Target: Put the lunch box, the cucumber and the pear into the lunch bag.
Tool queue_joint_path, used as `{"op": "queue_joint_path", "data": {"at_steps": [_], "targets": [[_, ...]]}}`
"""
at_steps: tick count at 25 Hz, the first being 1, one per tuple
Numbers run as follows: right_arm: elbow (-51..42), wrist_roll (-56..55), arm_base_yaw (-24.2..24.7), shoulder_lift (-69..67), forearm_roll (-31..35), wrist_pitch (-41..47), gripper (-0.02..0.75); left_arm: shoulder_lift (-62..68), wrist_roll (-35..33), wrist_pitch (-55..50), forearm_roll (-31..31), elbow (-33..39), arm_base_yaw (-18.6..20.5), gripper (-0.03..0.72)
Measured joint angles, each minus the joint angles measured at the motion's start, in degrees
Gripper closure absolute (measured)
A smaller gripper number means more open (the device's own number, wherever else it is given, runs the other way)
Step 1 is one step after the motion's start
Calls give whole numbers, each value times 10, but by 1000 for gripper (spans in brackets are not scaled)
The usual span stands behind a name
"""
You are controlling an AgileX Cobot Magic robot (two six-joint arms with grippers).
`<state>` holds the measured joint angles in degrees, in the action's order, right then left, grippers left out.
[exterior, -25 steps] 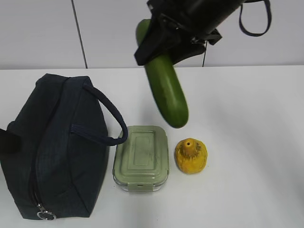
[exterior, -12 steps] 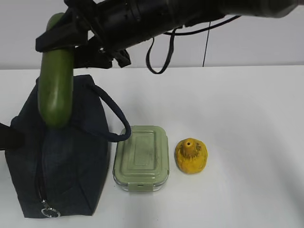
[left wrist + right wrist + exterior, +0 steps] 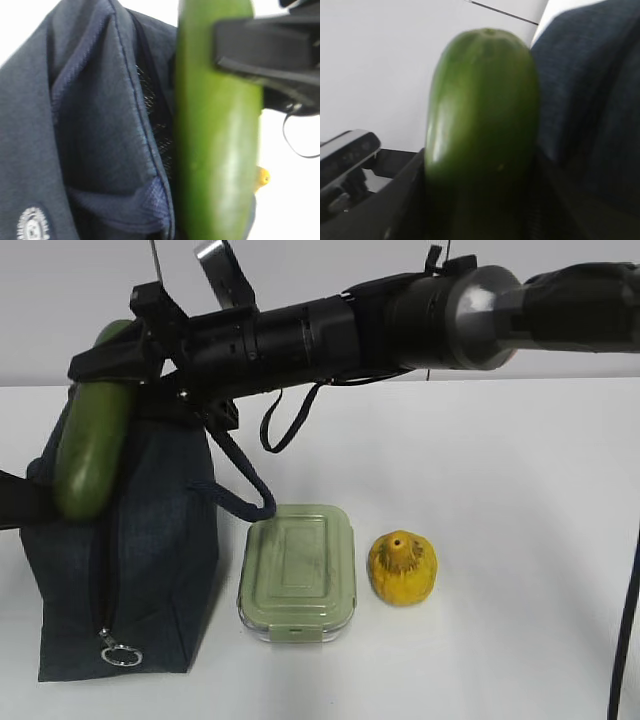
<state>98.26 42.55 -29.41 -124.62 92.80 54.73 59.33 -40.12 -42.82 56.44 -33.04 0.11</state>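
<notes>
Cucumber (image 3: 92,455) is clamped near its upper end in the right gripper (image 3: 120,375), whose arm (image 3: 400,325) reaches across from the right side of the exterior view to the far left. It hangs nearly upright, lower end tilted slightly left, directly over the top of the bag (image 3: 150,570). The left wrist view shows the cucumber (image 3: 217,140) alongside the bag's open mouth (image 3: 155,125), with dark mesh lining visible inside; whether its tip is already past the opening cannot be told. The right wrist view is filled by the cucumber (image 3: 482,130) with navy fabric (image 3: 590,100) just beside it.

Left gripper (image 3: 20,502) shows only as a dark shape at the left edge of the exterior view, against the bag's side; its jaws are together, and whether fabric is pinched between them cannot be told.

Bag stands on the white table (image 3: 520,540), zipper ring (image 3: 122,653) at its lower front, one handle loop (image 3: 245,490) drooping toward the box. A white emblem (image 3: 32,225) shows on its side.

Box (image 3: 297,572) sits lid on, just right of the bag. Pear (image 3: 401,567) stands just right of the box, not touching it.
</notes>
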Motion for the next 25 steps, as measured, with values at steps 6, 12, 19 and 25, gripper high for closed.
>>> {"op": "queue_joint_path", "data": {"at_steps": [6,12,19,25], "targets": [[0,1,-2,-9,-105,-31,349,0,-5,-7,12,0,0,700],[0,-15,-2,-9,-192,-41,349,5,-5,-12,-6,0,0,700],[4,-27,-8,-9,-236,-42,269,39,-7,-32,-27,-1,0,700],[28,-28,-7,-9,-260,-23,202,40,-7,-32,-29,-1,0,700]]}}
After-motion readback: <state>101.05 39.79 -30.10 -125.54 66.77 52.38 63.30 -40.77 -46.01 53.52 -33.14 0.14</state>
